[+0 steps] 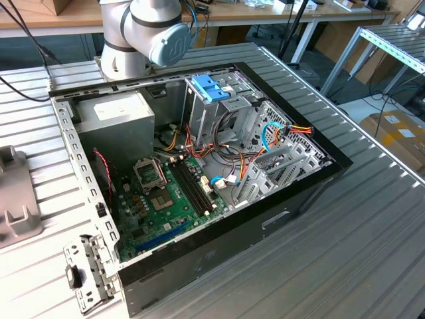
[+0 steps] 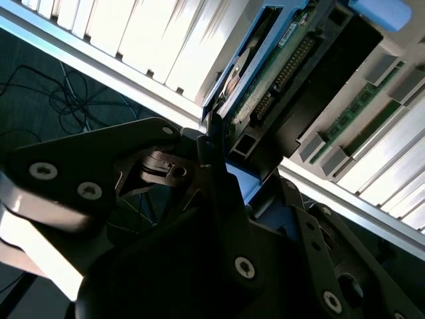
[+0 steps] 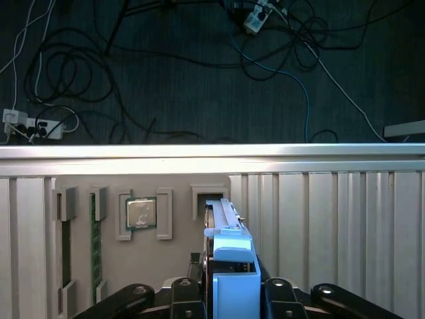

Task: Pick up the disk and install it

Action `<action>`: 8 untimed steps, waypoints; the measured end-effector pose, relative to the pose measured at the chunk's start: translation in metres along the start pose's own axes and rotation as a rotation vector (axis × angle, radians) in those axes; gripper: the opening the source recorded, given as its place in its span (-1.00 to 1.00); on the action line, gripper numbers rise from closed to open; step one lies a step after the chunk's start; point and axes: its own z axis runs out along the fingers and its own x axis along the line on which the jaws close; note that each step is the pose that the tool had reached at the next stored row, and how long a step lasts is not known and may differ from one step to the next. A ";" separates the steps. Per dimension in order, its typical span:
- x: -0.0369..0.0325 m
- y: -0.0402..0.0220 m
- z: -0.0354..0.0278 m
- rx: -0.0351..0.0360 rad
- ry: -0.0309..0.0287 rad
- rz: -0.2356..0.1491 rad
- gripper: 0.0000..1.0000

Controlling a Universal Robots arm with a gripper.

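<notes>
The disk (image 3: 229, 252) is held up in my gripper above a grey parts tray (image 3: 172, 259), with its bright blue carrier facing the camera. In the second wrist view the disk (image 2: 279, 73) shows its green circuit board and its blue frame. My gripper (image 3: 232, 282) straddles it, one dark finger pressed against each flat side, and the fingers (image 2: 214, 156) look shut on the carrier. The disk is out of its slot.
The tray holds a processor chip (image 3: 141, 212) and memory sticks (image 3: 95, 232). The table edge (image 3: 212, 159) lies just past it, with cables on the dark floor. In the exterior view the open computer case (image 1: 302, 189) has a blue drive cage (image 1: 209, 86), below the arm's base (image 1: 143, 33).
</notes>
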 end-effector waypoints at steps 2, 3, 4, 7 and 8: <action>-0.0001 0.0000 -0.0015 0.0000 0.0000 0.000 -0.25; -0.0002 0.0000 -0.0032 -0.0001 0.0000 0.000 -0.25; -0.0003 0.0000 -0.0048 0.0000 0.0000 0.000 -0.25; -0.0005 0.0001 -0.0081 -0.0001 0.0000 0.000 -0.25; -0.0006 0.0001 -0.0092 -0.0001 0.0000 0.000 -0.25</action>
